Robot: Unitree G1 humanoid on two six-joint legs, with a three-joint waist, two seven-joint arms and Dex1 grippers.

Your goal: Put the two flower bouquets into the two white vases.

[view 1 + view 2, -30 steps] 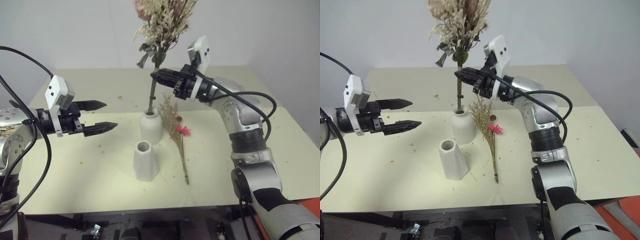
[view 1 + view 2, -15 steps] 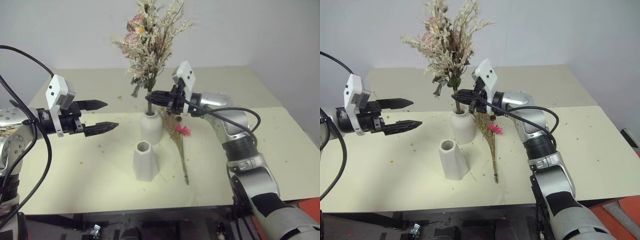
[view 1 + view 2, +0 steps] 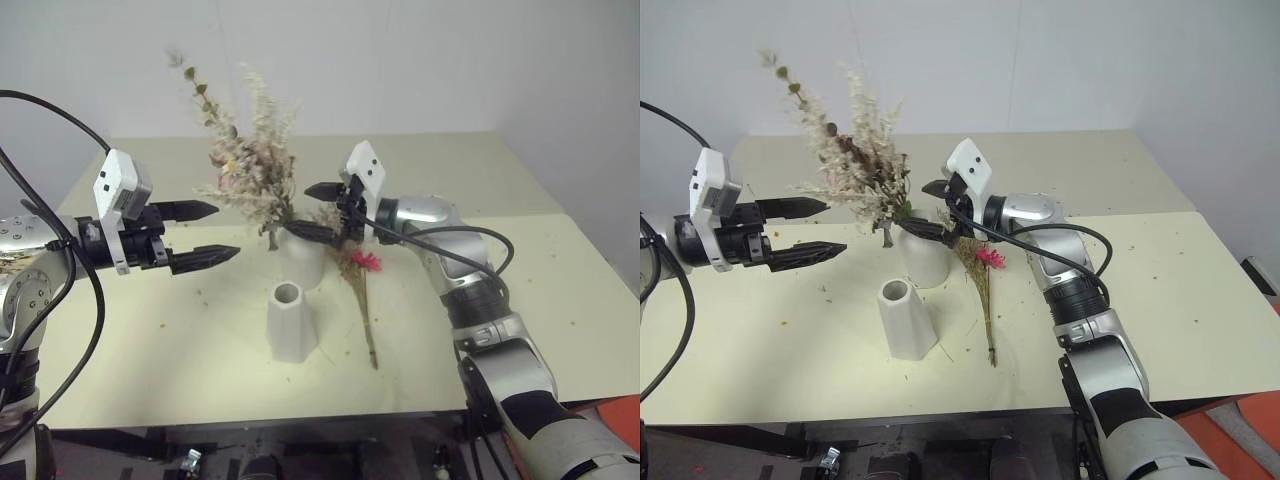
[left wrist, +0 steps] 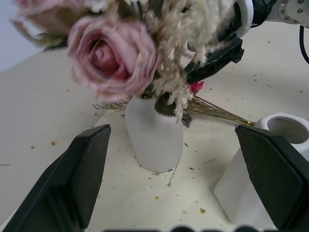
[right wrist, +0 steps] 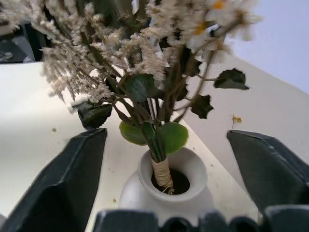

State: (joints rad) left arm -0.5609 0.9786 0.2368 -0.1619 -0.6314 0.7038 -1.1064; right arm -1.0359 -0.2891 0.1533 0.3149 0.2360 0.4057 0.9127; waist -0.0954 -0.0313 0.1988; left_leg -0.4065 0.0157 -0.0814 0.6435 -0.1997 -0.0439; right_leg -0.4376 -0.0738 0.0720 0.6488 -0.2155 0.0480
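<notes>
Grassy spray point(image 3: 360, 285), the slim bouquet with one pink flower, lies flat on the table point(image 3: 560, 300) just beside the rounded vase point(image 3: 303, 255), its long axis running from the blooms near that vase toward the table's near edge. The fuller bouquet point(image 3: 250, 185) stands in the rounded vase, leaning toward the left gripper point(image 3: 205, 235). The right gripper point(image 3: 322, 212), fingers apart around that vase's neck and holding nothing, is nearer the spray; the left gripper hovers open. The faceted vase point(image 3: 290, 322) is empty.

The fuller pale-pink-and-white dried bouquet point(image 3: 250, 180) stands leaning left in the rounded white ceramic vase point(image 3: 303, 258). The slim tan spray with one pink flower point(image 3: 357, 270) lies flat just right of it. The faceted white cone vase point(image 3: 290, 323) stands empty, nearer.
</notes>
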